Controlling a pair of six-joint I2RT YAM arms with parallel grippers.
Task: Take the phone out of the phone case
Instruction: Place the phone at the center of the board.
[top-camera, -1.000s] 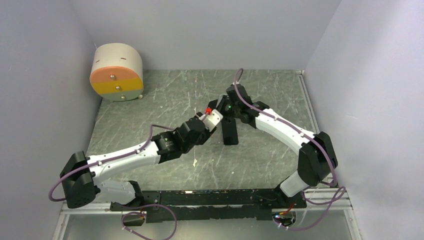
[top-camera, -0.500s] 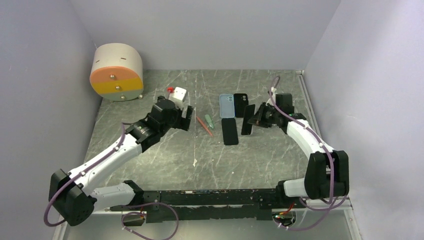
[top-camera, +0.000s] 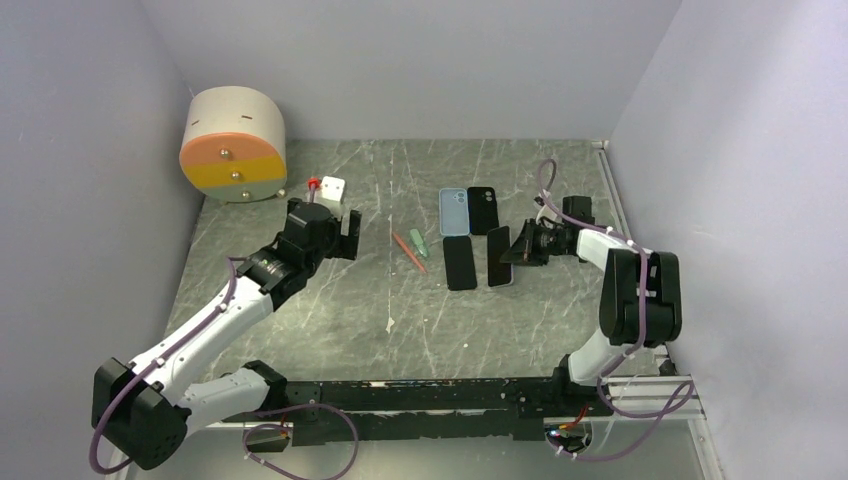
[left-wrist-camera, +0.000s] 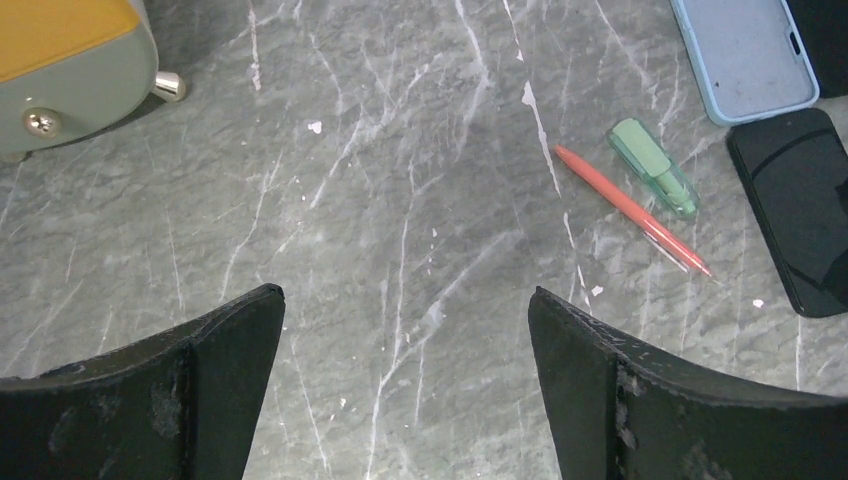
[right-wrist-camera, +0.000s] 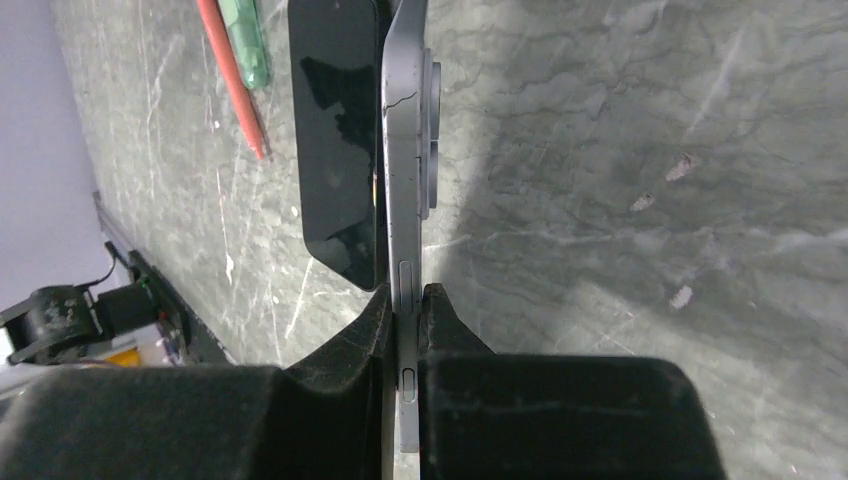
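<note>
Grey marbled tabletop between lilac walls, seen from above. The left gripper has pulled away from the middle, where both arms met a second ago. It now hangs near the round drawer unit, jaws spread wide with nothing between them. The right gripper has swung back toward its own side, carrying a phone tilted, its screen facing up. That retreat uncovers a light-blue phone case lying flat beside a black slab, which could be a case or a phone. A second black phone lies just in front of the case, with an orange pen and a green cap to the left. My reading is that the two-armed pull is over, the phone is free of the case, and only setting it down remains.

From the left wrist comes what the overhead cannot give: the case's hollow inside faces up and is empty. The two black fingers frame only bare table.

From the right wrist the grip itself shows. The jaws are pinched narrow on the phone's thin grey edge near its side buttons. Its camera bumps stand on one face, and the other face is turned toward the flat black phone just beside it. Whether its far end touches the table cannot be told.
</note>
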